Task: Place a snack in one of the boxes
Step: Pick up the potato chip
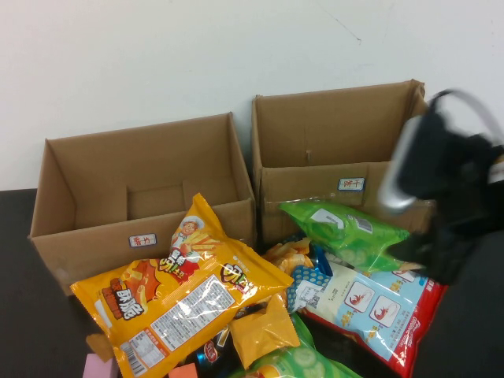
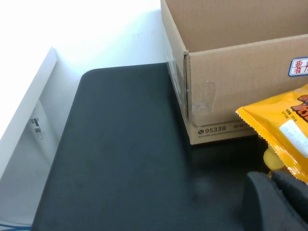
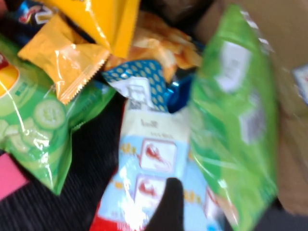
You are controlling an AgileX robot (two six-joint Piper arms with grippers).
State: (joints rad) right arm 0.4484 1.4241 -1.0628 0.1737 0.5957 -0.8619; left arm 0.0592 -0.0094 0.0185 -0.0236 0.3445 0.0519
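Observation:
The bright green crisp bag (image 1: 346,231) with white label patches lies tilted in front of the right cardboard box (image 1: 315,126), on the snack pile. My right gripper (image 1: 415,253) is open near the bag's right end. In the right wrist view the green bag (image 3: 231,120) fills the gap beside one dark finger (image 3: 169,204); the other finger is hidden behind it. The left box (image 1: 94,228) with a small white, red-lettered label stands open at the back left. My left gripper (image 2: 272,176) is shut and empty, low over the black table beside that box's corner (image 2: 211,91).
A large yellow-orange bag (image 1: 177,287) leans on the left box's front. A white-and-red shrimp bag (image 1: 378,307), a small orange packet (image 1: 264,327), a cucumber-print green bag (image 1: 303,364) and pink blocks (image 1: 98,368) lie in front. The wall is behind the boxes.

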